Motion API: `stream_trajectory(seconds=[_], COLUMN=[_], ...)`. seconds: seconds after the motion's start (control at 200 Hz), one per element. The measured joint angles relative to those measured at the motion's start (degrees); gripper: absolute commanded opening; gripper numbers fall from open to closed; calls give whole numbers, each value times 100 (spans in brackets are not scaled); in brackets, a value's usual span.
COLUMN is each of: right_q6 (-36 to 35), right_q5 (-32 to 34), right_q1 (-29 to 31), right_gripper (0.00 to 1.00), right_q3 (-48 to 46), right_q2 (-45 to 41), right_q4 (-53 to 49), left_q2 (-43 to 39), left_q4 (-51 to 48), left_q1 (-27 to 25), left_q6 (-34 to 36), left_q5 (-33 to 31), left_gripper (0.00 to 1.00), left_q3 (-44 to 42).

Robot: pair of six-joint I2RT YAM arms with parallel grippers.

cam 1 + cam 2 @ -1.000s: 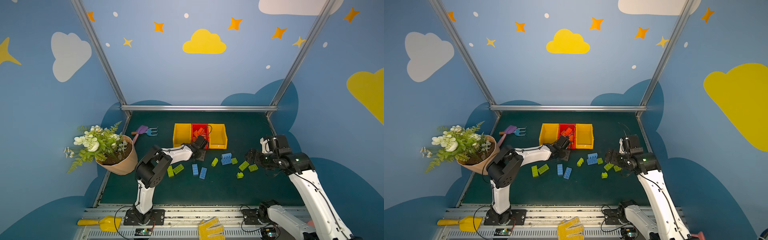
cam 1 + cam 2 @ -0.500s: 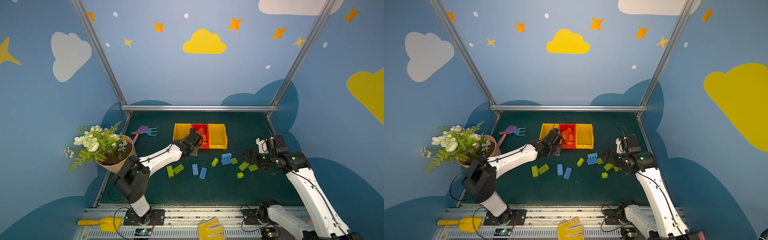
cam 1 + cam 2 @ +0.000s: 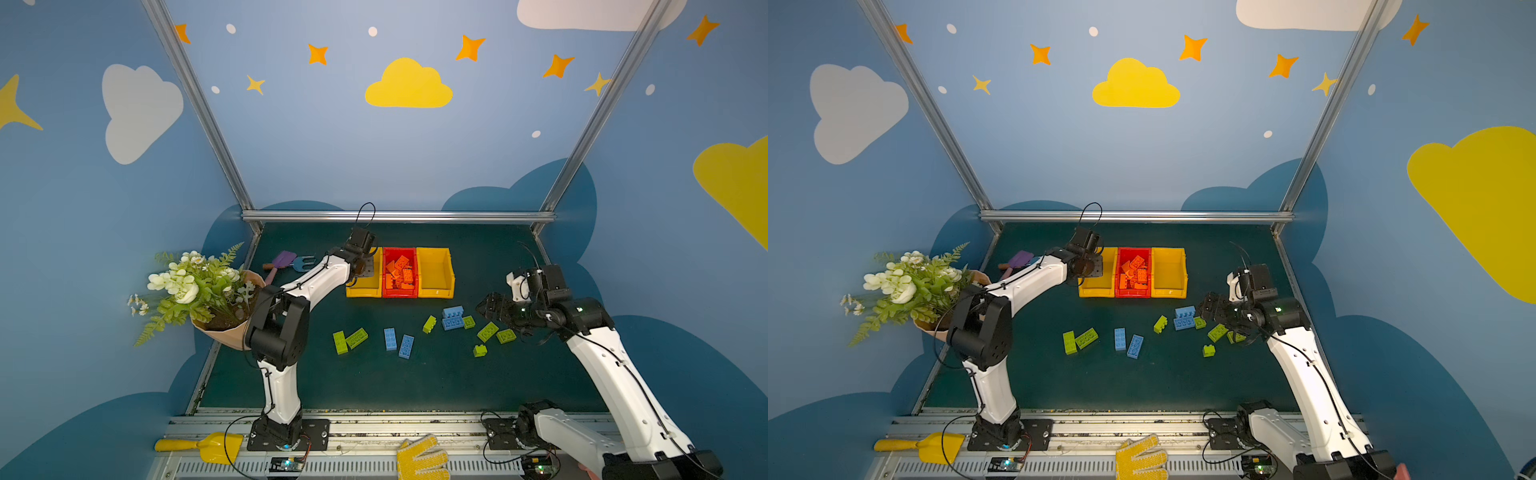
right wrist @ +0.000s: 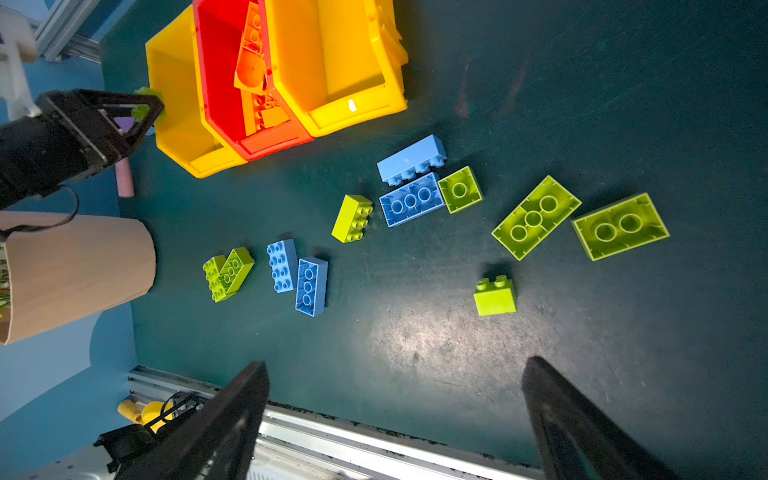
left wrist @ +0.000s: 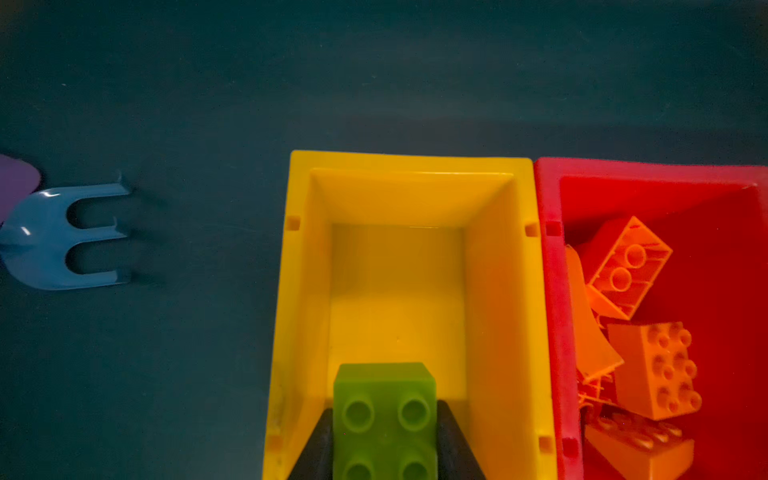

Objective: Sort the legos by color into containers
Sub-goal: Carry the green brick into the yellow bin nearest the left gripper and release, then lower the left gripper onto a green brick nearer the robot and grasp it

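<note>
Lime lego (image 5: 384,390) in left end effector (image 5: 385,415)

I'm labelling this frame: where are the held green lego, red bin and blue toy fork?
held green lego (image 5: 385,422), left wrist view, between its studs.
red bin (image 3: 400,292), in a top view, on its near wall.
blue toy fork (image 5: 41,237), left wrist view, on its head.

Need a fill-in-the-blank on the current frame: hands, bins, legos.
The left hand grips a ___ lego above the left yellow bin. The red bin holds only ___ legos. The right hand is ___ and holds nothing. ___ blue legos lie on the mat.
Missing: green; orange; open; four.
</note>
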Motion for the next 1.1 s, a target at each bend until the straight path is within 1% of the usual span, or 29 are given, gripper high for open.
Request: stream_trajectory(seconds=[0.035, 0.135, 0.165, 0.32, 0.39, 0.455, 0.555, 0.726, 0.871, 1.101], right_q6=[11, 44, 46, 46, 48, 55, 87, 109, 129, 197], right_q5=[-2, 4, 4, 52, 76, 87, 87, 85, 107, 122], right_q1=[2, 2, 0, 2, 2, 2, 13, 92, 321, 693], right_gripper=[93, 93, 93, 93, 93, 93, 93, 93, 93, 93], right_q3=[4, 68, 101, 199, 201, 201, 208, 385, 494, 470], right_q2=[0, 0, 0, -15, -20, -20, -7, 184, 299, 323], right_q4=[0, -7, -7, -13, -15, -15, -17, -37, -9, 48], left_q2=[140, 431, 483, 546, 533, 476, 162, -752, -1513, -2317], left_q4=[-17, -116, -127, -181, -175, -160, -125, -236, -527, -1062], left_q1=[24, 61, 68, 105, 107, 107, 94, 105, 105, 105], left_q6=[28, 76, 61, 48, 9, -44, -179, -599, -1088, -1626], left_q5=[44, 168, 199, 321, 382, 448, 516, 455, 304, 192], left_gripper=[38, 62, 67, 86, 91, 99, 100, 100, 100, 100], left_q3=[96, 326, 376, 481, 498, 470, 179, -560, -1261, -2157])
